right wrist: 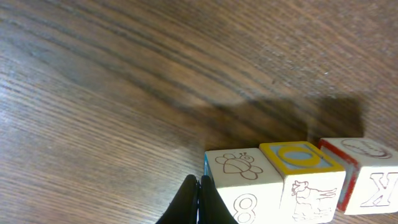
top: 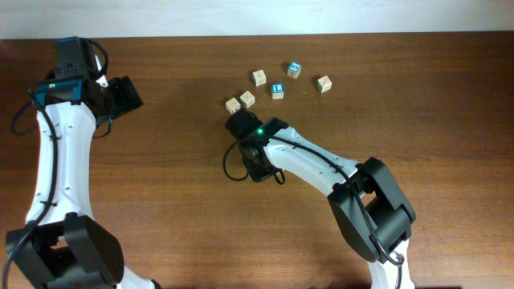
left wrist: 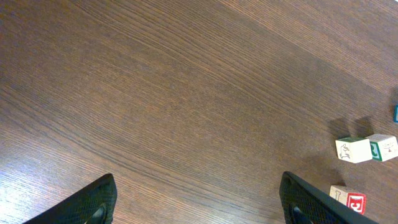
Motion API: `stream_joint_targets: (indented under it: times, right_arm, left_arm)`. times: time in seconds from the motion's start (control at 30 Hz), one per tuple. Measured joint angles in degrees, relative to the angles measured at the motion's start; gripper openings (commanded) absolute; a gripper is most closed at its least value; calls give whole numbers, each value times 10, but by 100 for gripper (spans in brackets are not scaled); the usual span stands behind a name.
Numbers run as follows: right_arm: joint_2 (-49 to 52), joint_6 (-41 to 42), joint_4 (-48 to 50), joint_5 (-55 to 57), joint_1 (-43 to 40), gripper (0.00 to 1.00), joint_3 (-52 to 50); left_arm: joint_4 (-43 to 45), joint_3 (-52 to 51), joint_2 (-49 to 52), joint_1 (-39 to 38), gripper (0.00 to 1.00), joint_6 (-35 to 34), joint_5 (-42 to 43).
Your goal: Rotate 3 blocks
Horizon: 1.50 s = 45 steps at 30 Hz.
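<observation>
Dark wood-grain table (top: 161, 201) fills all three views, with a pale strip along its far edge in the overhead view.

Right gripper (right wrist: 199, 186): the jaws are fully closed, the two fingertips pressed together with nothing between them. The tips stand at the near left corner of the cube marked 8 (right wrist: 239, 186). They are touching it or just beside it; the wrist view does not settle which.

Location of the work: the cube marked 8 sits flat on the table, pale wood, with a bug drawing on its top face and a thin blue edge showing on its left side. The yellow-ringed cube (right wrist: 301, 165) touches its right side, and a red-edged cube (right wrist: 367, 177) comes next in the same row.

Governing relation: the cube lies immediately to the right of the closed fingertips, and the row runs on rightward from there. A cube has no long axis, so the contact point is what matters. Being at a corner rather than mid-face, a sideways push would, in my judgement, turn the cube rather than slide it. The neighbour touching its right side may be disturbed.

Left gripper (left wrist: 199, 205): the jaws stand wide apart and hold nothing, over bare wood, well apart from the cubes. The right arm is clearly the nearer.
</observation>
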State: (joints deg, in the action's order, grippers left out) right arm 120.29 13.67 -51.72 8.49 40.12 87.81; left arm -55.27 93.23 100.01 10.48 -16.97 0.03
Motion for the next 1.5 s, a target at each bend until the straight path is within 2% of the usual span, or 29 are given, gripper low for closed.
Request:
stream_joint_targets:
  times: [0.23, 0.53, 0.8, 1.0, 1.07, 1.2, 1.23, 1.33, 1.5]
  right_arm:
    - [0, -1, 5, 24, -6, 4, 0]
    - [0, 0, 13, 29, -55, 4, 0]
    - [0, 67, 12, 28, -91, 4, 0]
    - [0, 85, 11, -5, -124, 5, 0]
    - [0, 87, -3, -23, -129, 9, 4]
    - [0, 89, -48, -44, -137, 32, 64]
    - [0, 89, -67, -50, -143, 35, 97]
    - [0, 89, -90, -52, -167, 37, 159]
    - [0, 59, -93, -54, -220, 36, 161]
  left_arm:
    - [0, 0, 0, 0, 82, 0, 0]
    - [0, 0, 0, 0, 82, 0, 0]
    - [0, 0, 0, 0, 82, 0, 0]
    - [1, 0, 0, 0, 82, 0, 0]
    - [1, 0, 0, 0, 82, 0, 0]
    - [3, 0, 0, 0, 82, 0, 0]
    - [3, 0, 0, 0, 82, 0, 0]
    - [3, 0, 0, 0, 82, 0, 0]
    - [3, 0, 0, 0, 82, 0, 0]
